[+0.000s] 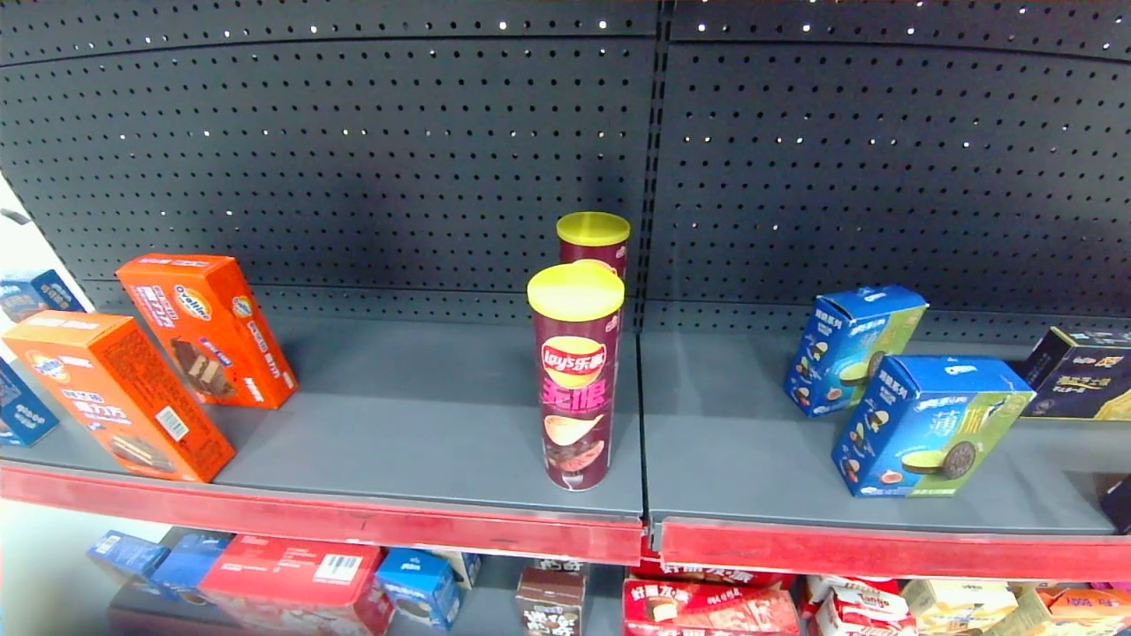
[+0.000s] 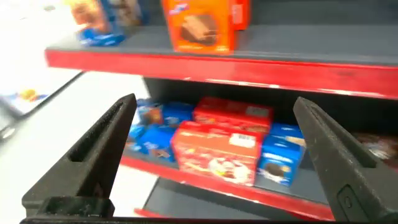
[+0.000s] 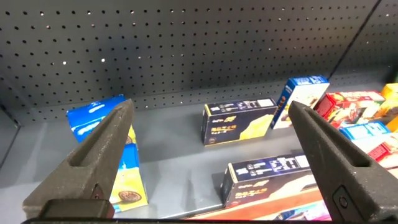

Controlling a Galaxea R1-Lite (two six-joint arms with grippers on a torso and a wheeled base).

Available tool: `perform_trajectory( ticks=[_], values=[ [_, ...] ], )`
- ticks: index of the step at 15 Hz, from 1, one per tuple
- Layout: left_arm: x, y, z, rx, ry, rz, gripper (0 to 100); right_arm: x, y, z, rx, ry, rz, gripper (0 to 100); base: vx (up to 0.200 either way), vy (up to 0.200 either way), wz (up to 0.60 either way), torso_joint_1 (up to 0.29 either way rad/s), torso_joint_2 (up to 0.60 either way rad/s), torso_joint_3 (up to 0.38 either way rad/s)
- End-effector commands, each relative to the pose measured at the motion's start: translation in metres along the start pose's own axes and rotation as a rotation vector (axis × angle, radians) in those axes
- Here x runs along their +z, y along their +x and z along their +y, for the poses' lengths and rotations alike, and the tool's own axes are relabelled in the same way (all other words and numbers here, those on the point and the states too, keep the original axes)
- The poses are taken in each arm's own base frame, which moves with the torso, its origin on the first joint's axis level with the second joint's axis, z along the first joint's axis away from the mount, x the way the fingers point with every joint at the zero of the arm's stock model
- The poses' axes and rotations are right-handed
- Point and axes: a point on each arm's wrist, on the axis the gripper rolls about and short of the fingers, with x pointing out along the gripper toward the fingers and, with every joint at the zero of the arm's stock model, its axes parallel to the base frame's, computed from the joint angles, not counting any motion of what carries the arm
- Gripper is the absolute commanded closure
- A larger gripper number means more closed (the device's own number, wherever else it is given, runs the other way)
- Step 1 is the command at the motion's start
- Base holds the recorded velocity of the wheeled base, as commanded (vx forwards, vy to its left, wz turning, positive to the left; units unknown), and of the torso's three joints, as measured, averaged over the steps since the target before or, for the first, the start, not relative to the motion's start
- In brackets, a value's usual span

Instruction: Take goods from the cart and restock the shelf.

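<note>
The front chip can (image 1: 574, 380) is standing upright near the front edge of the shelf (image 1: 415, 397), with a 2nd can (image 1: 593, 240) standing just behind it. 2 orange boxes (image 1: 208, 327) are standing well to the left of the front chip can. 2 blue-and-green cookie boxes (image 1: 928, 424) are sitting well to its right, and a dark box (image 1: 1082, 371) is lying farther right. The left gripper (image 2: 214, 104) is hovering with its fingers spread wide and holding nothing, facing a red box (image 2: 217, 149) on the level below the front chip can. The right gripper (image 3: 210, 107) is hovering with its fingers parted wide and empty.
</note>
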Motion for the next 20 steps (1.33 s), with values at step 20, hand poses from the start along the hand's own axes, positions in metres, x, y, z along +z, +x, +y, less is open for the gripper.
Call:
perform_trajectory(
  ticks=[20],
  values=[
    [-0.005,-0.001,-0.009,-0.374,0.044,0.017,0,-0.083,-0.108,-0.101,-0.151,0.041,-0.043,0,0.000,0.000,0.00,0.000,0.00,0.000]
  ],
)
